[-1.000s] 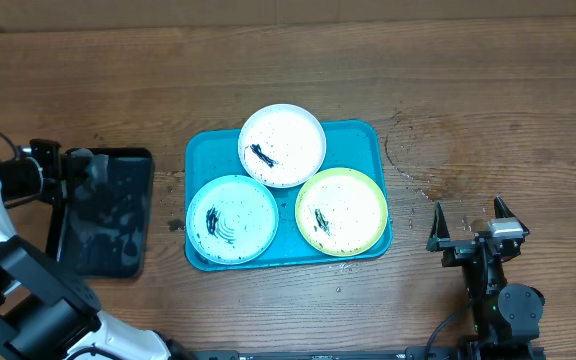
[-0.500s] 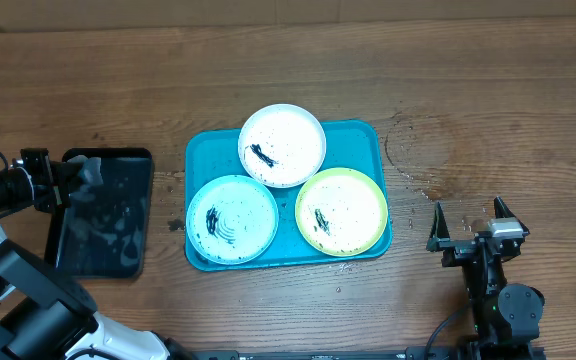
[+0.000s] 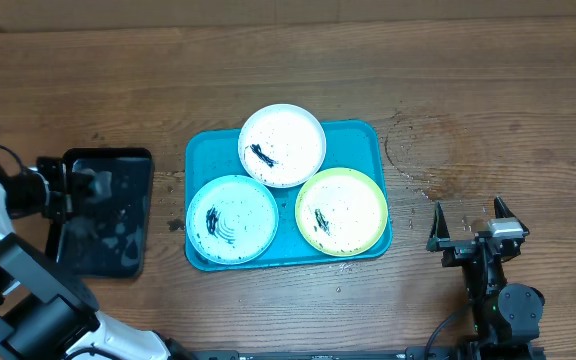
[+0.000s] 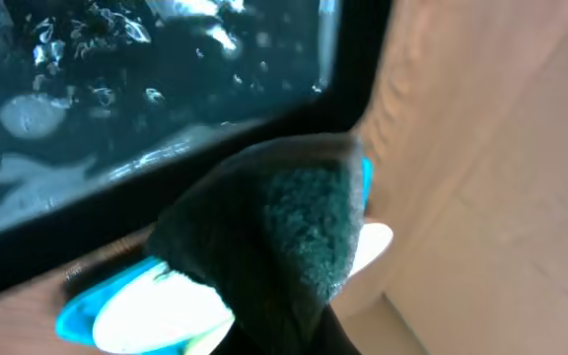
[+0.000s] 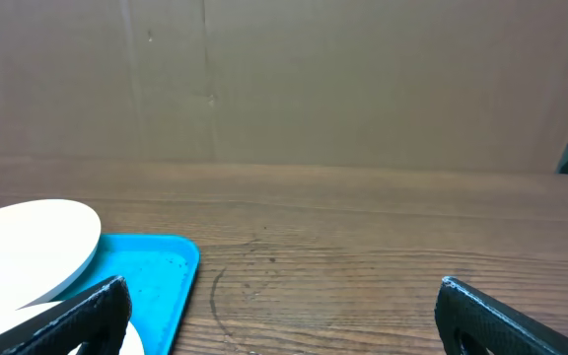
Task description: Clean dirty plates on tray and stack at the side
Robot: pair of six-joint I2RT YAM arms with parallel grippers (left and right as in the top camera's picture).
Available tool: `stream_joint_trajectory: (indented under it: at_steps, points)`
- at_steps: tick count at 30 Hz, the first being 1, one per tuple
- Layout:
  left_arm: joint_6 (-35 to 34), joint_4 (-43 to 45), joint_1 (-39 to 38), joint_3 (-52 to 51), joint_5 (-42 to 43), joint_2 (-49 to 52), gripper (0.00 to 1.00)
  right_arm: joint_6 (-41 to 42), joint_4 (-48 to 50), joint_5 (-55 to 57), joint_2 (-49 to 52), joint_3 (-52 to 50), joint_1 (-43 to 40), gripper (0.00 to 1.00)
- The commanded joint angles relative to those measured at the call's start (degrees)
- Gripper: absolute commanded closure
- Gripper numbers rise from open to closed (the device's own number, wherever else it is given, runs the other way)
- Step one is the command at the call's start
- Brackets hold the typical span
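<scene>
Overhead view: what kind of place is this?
Probably a lab bench staged as a dishwashing station, not a real kitchen: a cardboard wall behind a wooden table, three smudged plates on a tray, and the left gripper holding a sponge by a wet-looking black tray.

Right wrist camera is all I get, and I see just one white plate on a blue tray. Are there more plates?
Observer: Yes, three on the tray: a white plate, a teal-rimmed plate and a yellow-green-rimmed plate.
Operator: Are they clean?
Observer: No, each shows black smudges.
Operator: Where's the other gripper?
Observer: The left gripper is over a wet black tray, shut on a dark scrubbing pad.
</scene>
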Motion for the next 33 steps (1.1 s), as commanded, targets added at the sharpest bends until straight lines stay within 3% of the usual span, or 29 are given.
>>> stream_joint_trajectory:
  at_steps: [1,6,10,13,16,22,28,33]
  points:
    - [-1.16,1.84,0.02,-4.48,-1.51,1.75,0.96,-0.02,0.44,0.13,-0.35,-0.59,0.26,0.0]
    - [0.39,0.22,0.79,-1.46,3.3,1.73,0.96,-0.02,0.44,0.13,-0.35,-0.57,0.26,0.0]
    - [4.02,-6.19,0.72,5.42,2.89,1.38,0.96,-0.02,0.44,0.13,-0.35,-0.57,0.26,0.0]
    - [3.67,-6.78,-0.04,8.07,-1.57,1.18,0.96,-0.02,0.44,0.13,-0.35,-0.57,0.26,0.0]
    - [-2.21,-4.31,-1.84,6.01,-10.82,1.73,0.96,-0.02,0.44,0.13,-0.35,-0.59,0.26,0.0]
    - [-3.23,2.64,-3.39,-2.43,-11.23,4.46,0.96,-0.02,0.44,0.13,-0.35,-0.59,0.26,0.0]
    - [0.35,-4.17,-2.95,4.0,-12.41,3.21,0.96,-0.02,0.44,0.13,-0.35,-0.57,0.26,0.0]
    - [-0.72,-7.08,-3.45,10.36,-20.39,0.85,0.96,-0.02,0.44,0.13,-0.35,-0.59,0.26,0.0]
